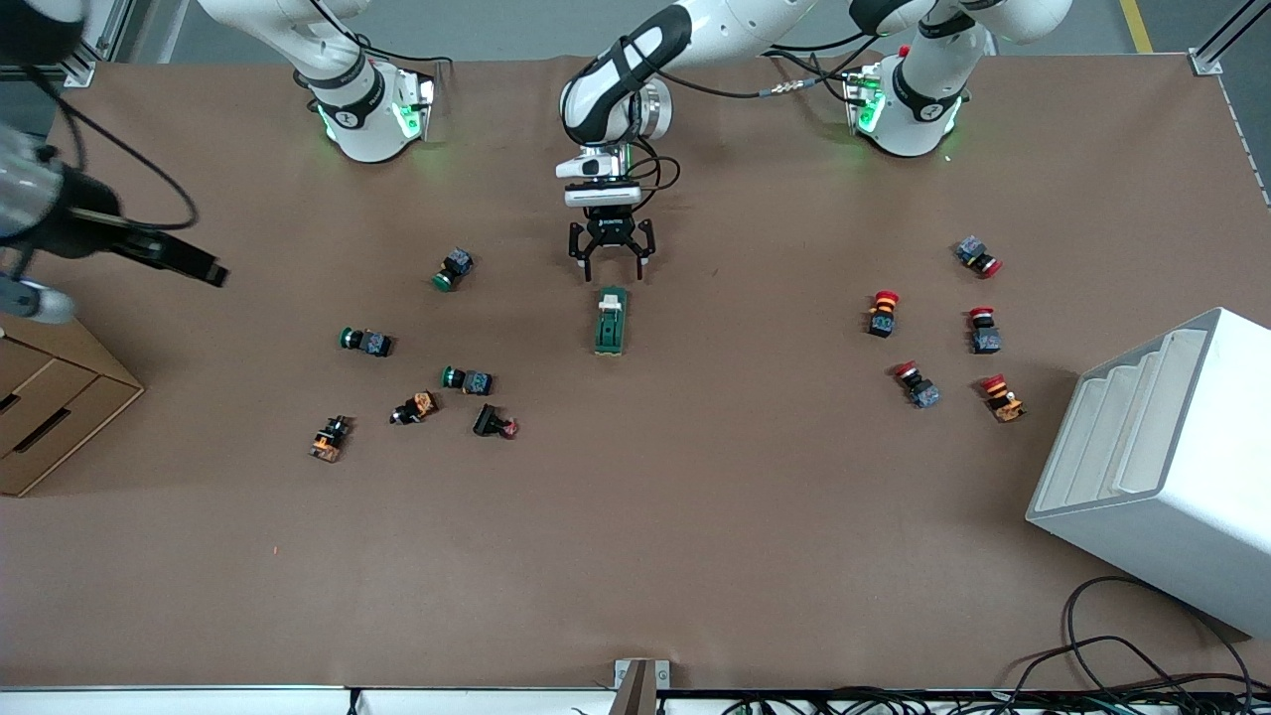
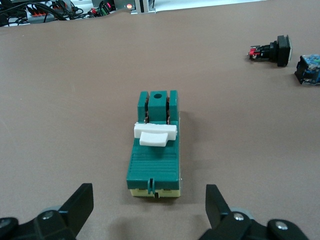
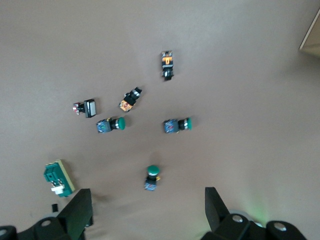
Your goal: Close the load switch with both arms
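table [image 1: 635, 556]: matt brown, paper-like covering, smooth
load switch [image 2: 154, 150]: dark green plastic, ribbed on top, dull sheen; cream base
lever [image 2: 155, 133]: white plastic, smooth
left gripper [image 1: 611, 266]: black, matt plastic look
right gripper [image 3: 145, 210]: black, matt
arms [image 1: 635, 79]: glossy white shells, black bands
push buttons [image 1: 467, 379]: plastic, green or red caps
box [image 1: 45, 412]: brown cardboard
rack [image 1: 1162, 467]: white, smooth, satin
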